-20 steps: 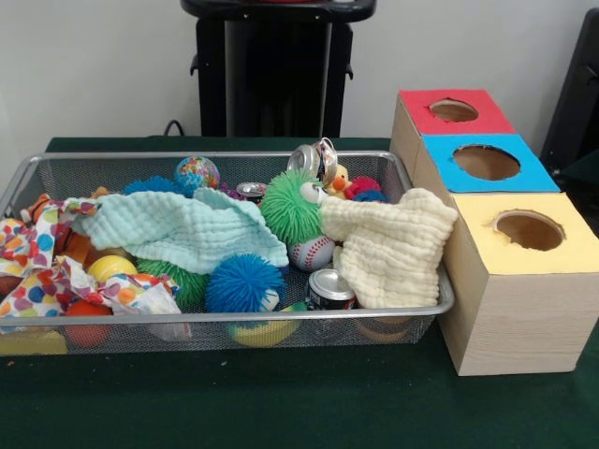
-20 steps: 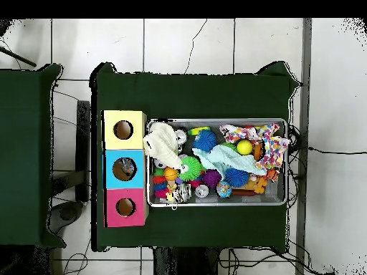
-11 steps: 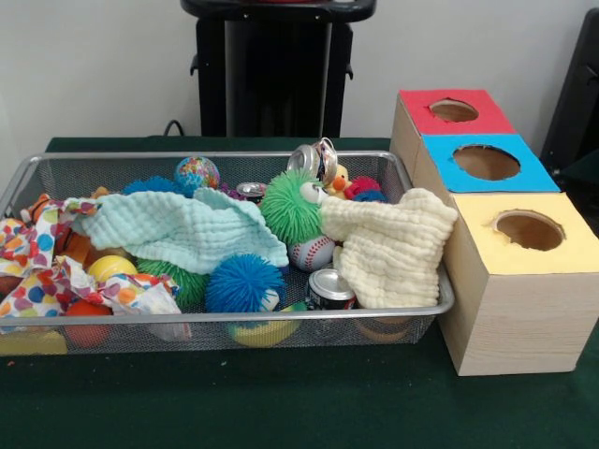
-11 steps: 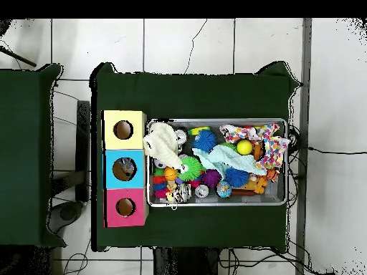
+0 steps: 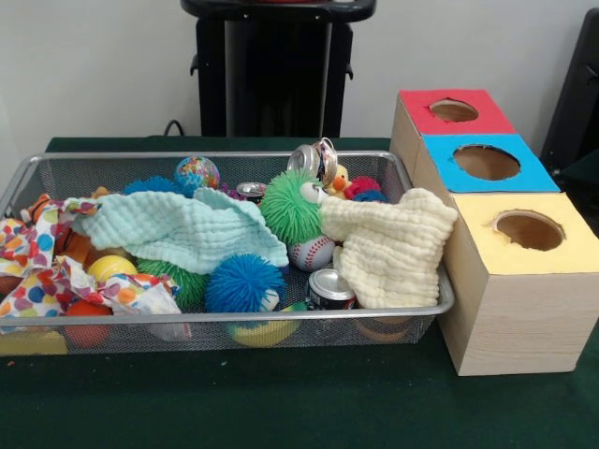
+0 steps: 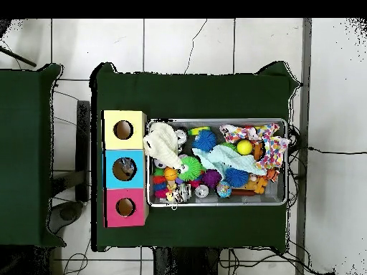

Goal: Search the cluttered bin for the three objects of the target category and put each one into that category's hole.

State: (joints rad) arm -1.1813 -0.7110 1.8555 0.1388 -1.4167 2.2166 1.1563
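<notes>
I see the green surface (image 5: pixel 281 412) carrying the wire bin (image 5: pixel 225 323), with the three-hole box (image 5: pixel 510 271) touching it at 3 o'clock. My tool shows in neither view, so I can't tell whether it is spread. Cloths hide much of the bin. Likely targets, the cans (image 5: pixel 329 288), lie toward the bin's 3 o'clock end, nearest the holes.

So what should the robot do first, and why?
Probably reach down and lift the cream cloth aside. It drapes over the bin's end beside the yellow-topped box, and the mint cloth covers much of the middle, so toys may be hidden underneath. A can and a baseball peek out at its edge. The arm is not in view.
</notes>
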